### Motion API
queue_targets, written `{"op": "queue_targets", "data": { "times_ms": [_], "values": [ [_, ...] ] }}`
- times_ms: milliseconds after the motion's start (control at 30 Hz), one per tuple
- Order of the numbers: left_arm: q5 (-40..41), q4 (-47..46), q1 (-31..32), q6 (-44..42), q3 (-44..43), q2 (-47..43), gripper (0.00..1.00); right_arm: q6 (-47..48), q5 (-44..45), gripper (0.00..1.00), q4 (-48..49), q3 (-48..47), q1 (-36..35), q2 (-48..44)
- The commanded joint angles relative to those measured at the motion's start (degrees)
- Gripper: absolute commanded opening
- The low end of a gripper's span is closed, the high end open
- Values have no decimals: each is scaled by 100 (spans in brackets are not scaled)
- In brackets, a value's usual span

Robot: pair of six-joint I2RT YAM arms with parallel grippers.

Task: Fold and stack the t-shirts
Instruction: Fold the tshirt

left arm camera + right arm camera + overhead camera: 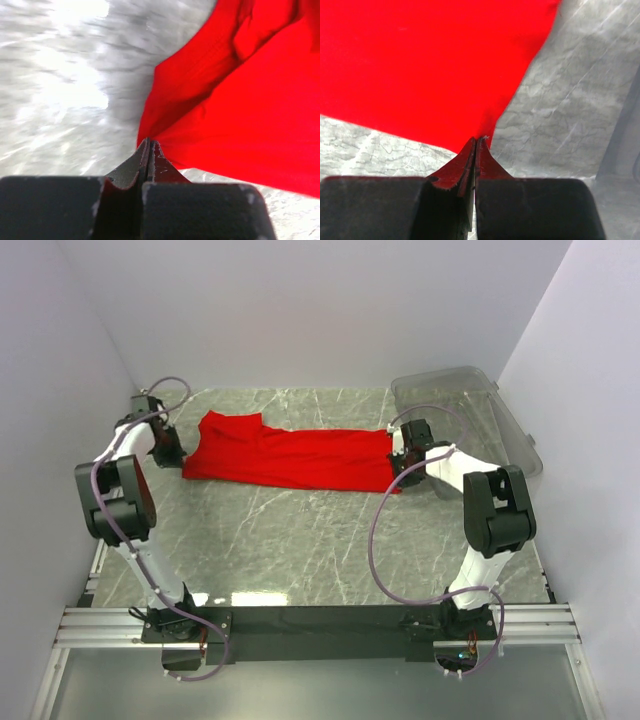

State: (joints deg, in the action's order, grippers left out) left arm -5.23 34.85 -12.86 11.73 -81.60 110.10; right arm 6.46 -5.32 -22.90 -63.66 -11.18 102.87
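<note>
A plain red t-shirt [300,455] lies stretched left to right across the far half of the table, with a sleeve bunched at its left end. My left gripper [180,462] sits at the shirt's near left corner. In the left wrist view its jaws [150,144] are shut on that corner, and the red t-shirt [240,110] fans out from the tips. My right gripper [398,476] is at the near right corner. In the right wrist view it [477,140] is shut on the tip of the t-shirt [430,65].
A clear plastic bin [480,405] stands at the back right, just beyond the right arm. The grey marbled table [300,550] has white walls on the left, back and right. The arms' bases are on a rail [320,625] at the near edge.
</note>
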Motion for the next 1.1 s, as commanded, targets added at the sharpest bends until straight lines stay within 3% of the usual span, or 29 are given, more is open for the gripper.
{"op": "queue_targets", "data": {
  "times_ms": [0, 300, 1067],
  "values": [
    [58, -259, -339, 75, 170, -586, 1, 40, 207, 0, 171, 99, 107, -495],
    [-180, -251, -436, 93, 207, -376, 0, 110, 119, 0, 426, 521, 116, -1067],
    [172, -189, -463, 146, 224, -51, 1, 58, -4, 0, 303, 1171, 37, -1190]
  ]
}}
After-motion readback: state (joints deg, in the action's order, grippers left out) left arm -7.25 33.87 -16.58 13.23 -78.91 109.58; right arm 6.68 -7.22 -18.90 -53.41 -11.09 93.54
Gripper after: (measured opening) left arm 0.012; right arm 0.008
